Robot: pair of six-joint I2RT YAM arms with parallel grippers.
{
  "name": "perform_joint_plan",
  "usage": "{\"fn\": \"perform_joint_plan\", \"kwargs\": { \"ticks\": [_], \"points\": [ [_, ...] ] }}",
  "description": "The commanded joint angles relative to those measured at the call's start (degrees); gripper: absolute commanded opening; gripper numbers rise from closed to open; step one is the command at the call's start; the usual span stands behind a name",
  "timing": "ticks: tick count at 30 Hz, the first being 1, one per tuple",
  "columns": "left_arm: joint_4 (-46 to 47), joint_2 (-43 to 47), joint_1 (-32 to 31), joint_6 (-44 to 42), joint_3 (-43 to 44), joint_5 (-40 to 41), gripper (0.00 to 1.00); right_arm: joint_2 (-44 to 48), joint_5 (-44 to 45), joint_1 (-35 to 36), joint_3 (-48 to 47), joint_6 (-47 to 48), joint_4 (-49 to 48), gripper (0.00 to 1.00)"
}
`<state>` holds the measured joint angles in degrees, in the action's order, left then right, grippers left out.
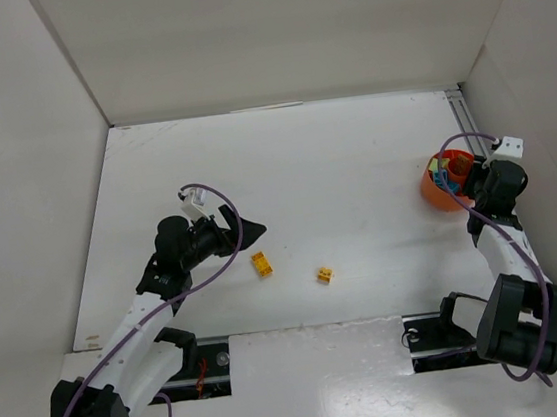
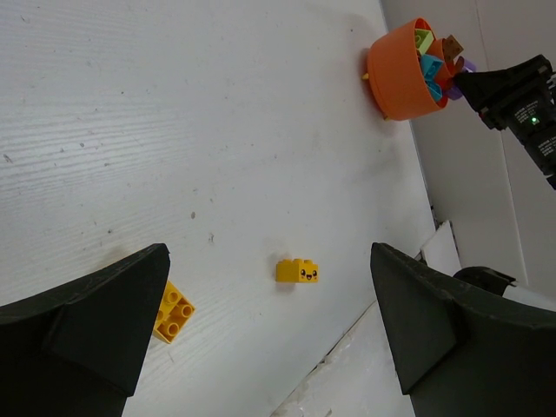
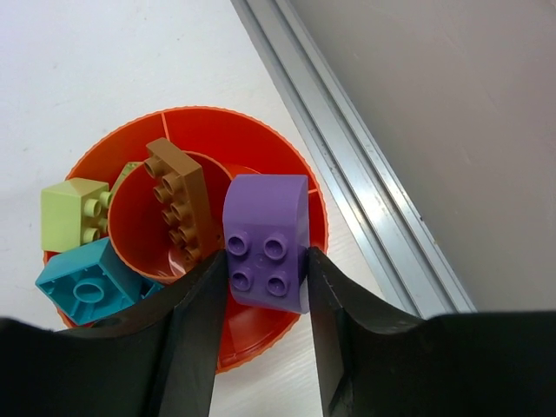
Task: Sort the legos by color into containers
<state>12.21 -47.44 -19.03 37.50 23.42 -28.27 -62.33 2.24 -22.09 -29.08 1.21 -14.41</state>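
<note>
My right gripper (image 3: 268,265) is opening to let go of a purple lego (image 3: 266,234) over the near right part of the orange bowl (image 3: 252,130). The bowl stands at the table's right edge (image 1: 435,189). It holds a brown lego (image 3: 180,198) in the central hub, a pale green lego (image 3: 71,211) and a teal lego (image 3: 85,287). Two yellow-orange legos lie on the table: a flat one (image 1: 262,264) and one with a face (image 1: 324,276). My left gripper (image 2: 269,304) is open above them, with the flat one (image 2: 173,311) by its left finger and the face one (image 2: 297,271) between the fingers.
White walls enclose the table on the left, back and right. An aluminium rail (image 3: 365,174) runs along the right wall just beside the bowl. The arm bases stand at the near edge on a white plate (image 1: 319,385).
</note>
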Motion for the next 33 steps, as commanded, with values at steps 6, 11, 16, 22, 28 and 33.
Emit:
{"fn": "perform_joint_plan", "kwargs": {
  "ticks": [6,11,16,22,28,33],
  "points": [
    [2.2,1.1,-0.2,-1.0,2.1,-0.7,1.0,2.3,-2.2,-0.2,-0.3,-1.3,-4.0,0.53],
    [2.2,1.1,-0.2,-1.0,1.5,-1.3,1.0,3.9,-2.2,-0.2,-0.3,-1.3,-2.9,0.53],
    [2.2,1.1,-0.2,-1.0,1.5,-1.8,1.0,7.7,-2.9,-0.2,-0.3,-0.8,0.4,0.55],
    [-3.2,1.1,-0.2,-0.2,3.3,2.2,1.0,15.9,-8.5,-0.2,-4.5,0.0,14.6,0.64],
    [-10.1,1.6,-0.2,3.2,3.3,6.1,1.0,22.2,-18.8,6.5,-6.5,5.5,28.0,0.69],
    [-14.8,3.0,-0.2,5.0,2.6,8.1,1.0,24.4,-14.5,32.0,-8.7,6.1,37.5,0.71]
  ]
}}
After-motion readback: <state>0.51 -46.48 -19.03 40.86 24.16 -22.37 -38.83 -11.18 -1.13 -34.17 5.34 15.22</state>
